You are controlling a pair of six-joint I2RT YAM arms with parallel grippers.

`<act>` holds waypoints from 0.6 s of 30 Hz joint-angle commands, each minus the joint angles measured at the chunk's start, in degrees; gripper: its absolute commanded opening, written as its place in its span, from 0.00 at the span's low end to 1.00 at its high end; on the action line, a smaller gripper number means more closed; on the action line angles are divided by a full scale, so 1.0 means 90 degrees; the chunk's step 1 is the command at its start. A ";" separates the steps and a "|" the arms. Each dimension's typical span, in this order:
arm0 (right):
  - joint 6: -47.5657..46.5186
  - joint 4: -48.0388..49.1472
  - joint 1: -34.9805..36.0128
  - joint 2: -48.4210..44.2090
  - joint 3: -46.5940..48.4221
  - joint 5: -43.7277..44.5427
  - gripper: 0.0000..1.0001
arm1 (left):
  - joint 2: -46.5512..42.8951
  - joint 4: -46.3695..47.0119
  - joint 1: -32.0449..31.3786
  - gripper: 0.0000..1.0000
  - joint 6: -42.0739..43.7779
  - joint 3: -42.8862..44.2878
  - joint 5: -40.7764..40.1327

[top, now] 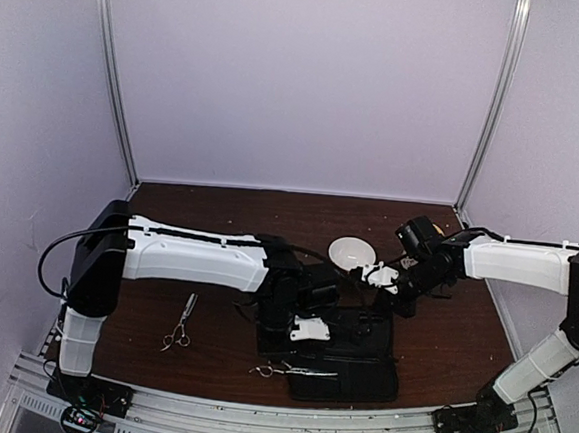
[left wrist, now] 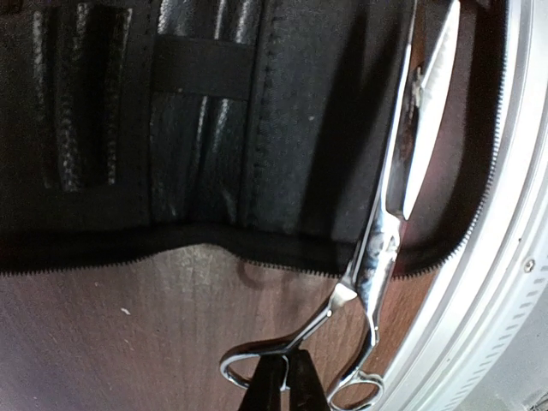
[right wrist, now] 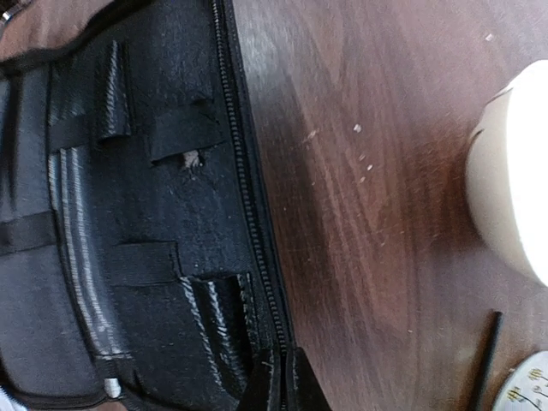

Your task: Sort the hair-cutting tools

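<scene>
One pair of silver scissors [top: 295, 370] lies along the near edge of the open black case [top: 358, 367]. My left gripper [top: 271, 360] is shut on its ring handle. In the left wrist view the fingertips [left wrist: 267, 387] pinch the ring of these scissors [left wrist: 383, 244], and the blades reach over the case's zip edge. A second pair of scissors [top: 180, 323] lies on the table to the left. My right gripper [top: 401, 308] is shut on the case's zip edge [right wrist: 272, 334]. One thin black stick [right wrist: 485, 360] lies by the bowl. I do not see the other stick.
A white bowl [top: 352, 252] stands behind the case and also shows in the right wrist view [right wrist: 512, 175]. The metal rail [left wrist: 514, 257] of the table's near edge runs close beside the held scissors. The case [left wrist: 197, 128] has elastic loops and pockets.
</scene>
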 commanded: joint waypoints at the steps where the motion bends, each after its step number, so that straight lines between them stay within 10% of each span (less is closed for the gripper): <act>1: 0.0116 0.0183 0.0078 -0.0764 -0.0078 -0.0036 0.00 | 0.0264 -0.0183 -0.0005 0.00 0.0064 0.0359 0.0221; 18: 0.0226 0.0138 0.0110 -0.1056 -0.0185 -0.0293 0.00 | 0.1286 -0.0564 -0.0005 0.00 -0.0514 0.1537 -0.0154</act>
